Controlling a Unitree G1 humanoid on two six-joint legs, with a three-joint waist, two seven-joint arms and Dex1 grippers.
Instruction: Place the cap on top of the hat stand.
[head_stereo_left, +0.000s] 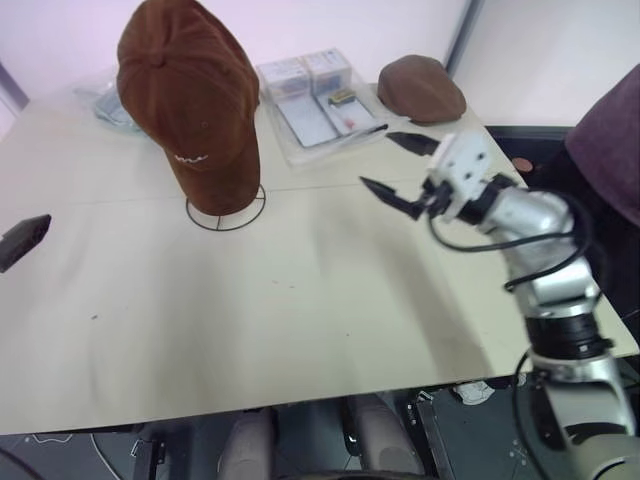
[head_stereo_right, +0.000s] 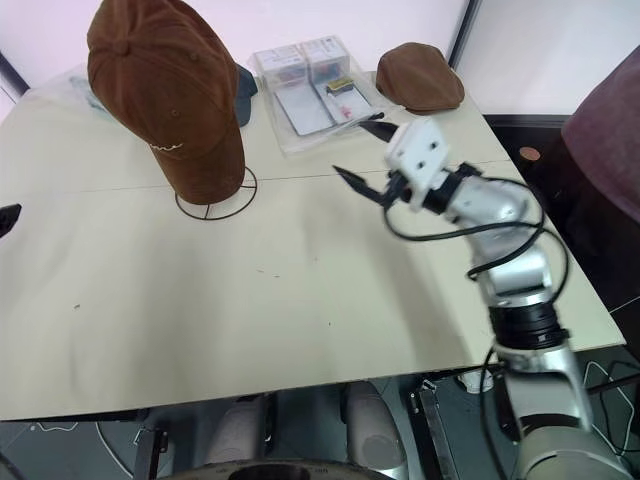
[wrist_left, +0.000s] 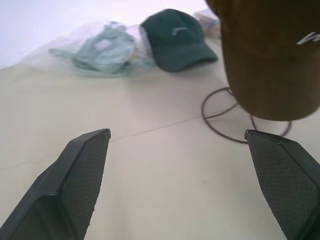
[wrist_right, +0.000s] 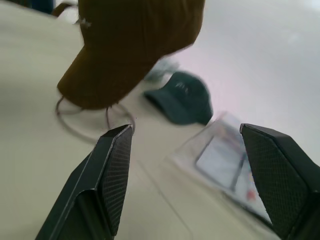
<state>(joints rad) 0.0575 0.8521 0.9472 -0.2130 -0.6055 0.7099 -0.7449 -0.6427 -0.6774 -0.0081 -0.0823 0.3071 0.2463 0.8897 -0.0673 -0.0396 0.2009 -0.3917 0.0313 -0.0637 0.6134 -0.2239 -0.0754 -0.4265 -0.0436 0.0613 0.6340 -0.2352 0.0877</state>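
Note:
The brown cap (head_stereo_left: 190, 95) with white script on its front sits over the dome of the hat stand, its brim hanging toward me. Of the hat stand, the wire ring base (head_stereo_left: 243, 218) shows on the table; the dome is hidden under the cap. My right gripper (head_stereo_left: 377, 158) hovers open and empty to the right of the stand, well apart from it, its fingers pointing toward the cap. My left gripper (wrist_left: 176, 132) is open and empty near the table's left edge, facing the ring base (wrist_left: 220, 122) from a short distance.
A brown flat cap (head_stereo_left: 420, 88) and a clear pack of cards (head_stereo_left: 315, 100) lie at the back right. A dark green cap (wrist_left: 175, 32) and a bagged pale green item (wrist_left: 100, 52) lie behind the stand. A person's maroon sleeve (head_stereo_left: 612, 140) is at the right.

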